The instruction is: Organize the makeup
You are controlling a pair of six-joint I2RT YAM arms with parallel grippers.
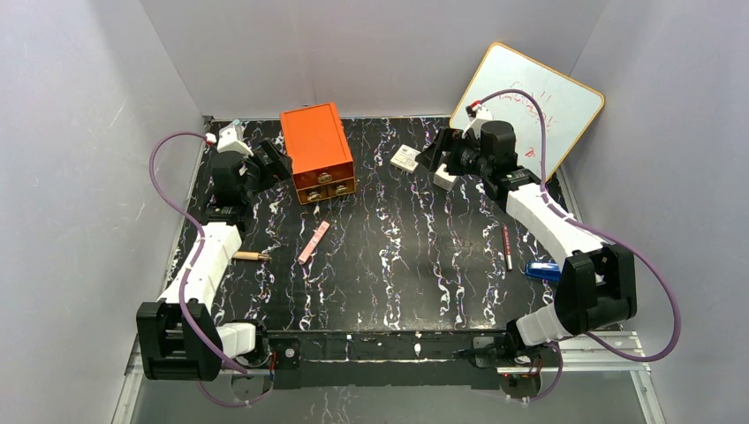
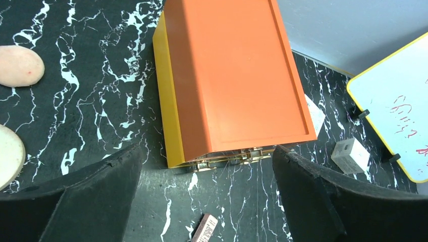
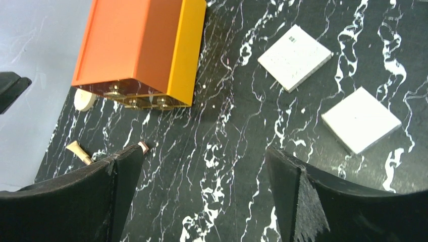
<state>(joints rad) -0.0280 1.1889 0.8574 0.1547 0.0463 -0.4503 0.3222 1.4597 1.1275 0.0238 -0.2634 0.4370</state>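
Box: the orange box [image 1: 318,152] stands at upper centre of the overhead view, with its brass-knobbed drawer fronts facing the bottom edge. It is probably where the makeup belongs.
Makeup: all of it lies loose on the table [image 1: 415,265]. The pink stick [image 1: 313,242] is below the box and the gold-brown tube [image 1: 251,256] is lower left of it. Two round discs [image 2: 19,64] sit at the left edge of the left wrist view.
Left hand: the left hand [image 2: 207,166] is by the box's left side, tilted down. Its fingers are apart and empty, and they frame the drawer fronts, seemingly lined up to open one.
Right hand: the right hand [image 3: 202,166] is right of the box, over the white cards [image 3: 295,57]. It is spread wide, holds nothing and is angled toward the box.
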